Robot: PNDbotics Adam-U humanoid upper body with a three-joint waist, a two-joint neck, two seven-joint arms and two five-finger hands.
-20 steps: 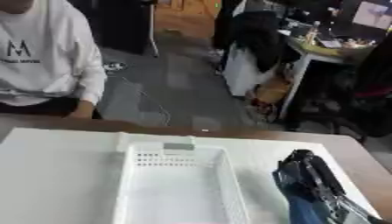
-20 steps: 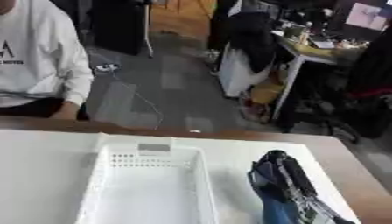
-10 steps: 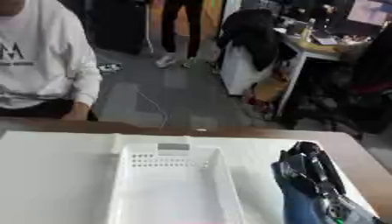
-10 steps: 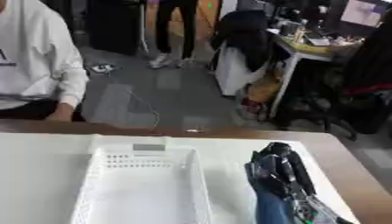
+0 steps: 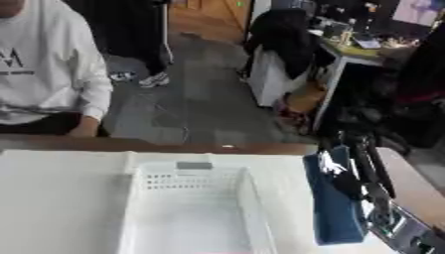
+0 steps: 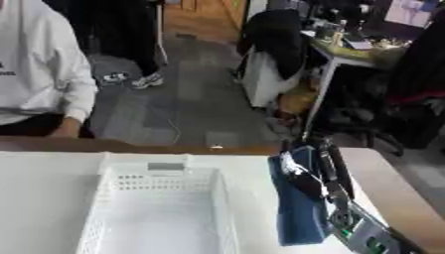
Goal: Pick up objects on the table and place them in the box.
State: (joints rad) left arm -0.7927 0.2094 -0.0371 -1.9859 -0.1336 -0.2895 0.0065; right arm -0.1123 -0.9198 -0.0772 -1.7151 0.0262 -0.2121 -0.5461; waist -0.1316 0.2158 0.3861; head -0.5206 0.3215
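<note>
A white perforated plastic box [image 5: 187, 208] sits on the white table, and what I see of its inside is bare. My right hand [image 5: 361, 171] is raised just right of the box, its fingers curled round a dark blue flat object [image 5: 332, 208] that hangs down beside the box's right wall. The blue object also shows in the right eye view [image 6: 298, 208], held by the same right hand [image 6: 317, 171]. My left hand shows in neither view.
The table [image 5: 61, 198] has a brown wooden edge at the far side and the right. A person in a white sweater sits beyond the far left edge. Chairs, a desk and clutter stand behind the table on the right.
My right hand has lifted the blue object higher and carried it a little toward the box. The camera has hardly moved, so the whole scene sits much the same in the picture.
</note>
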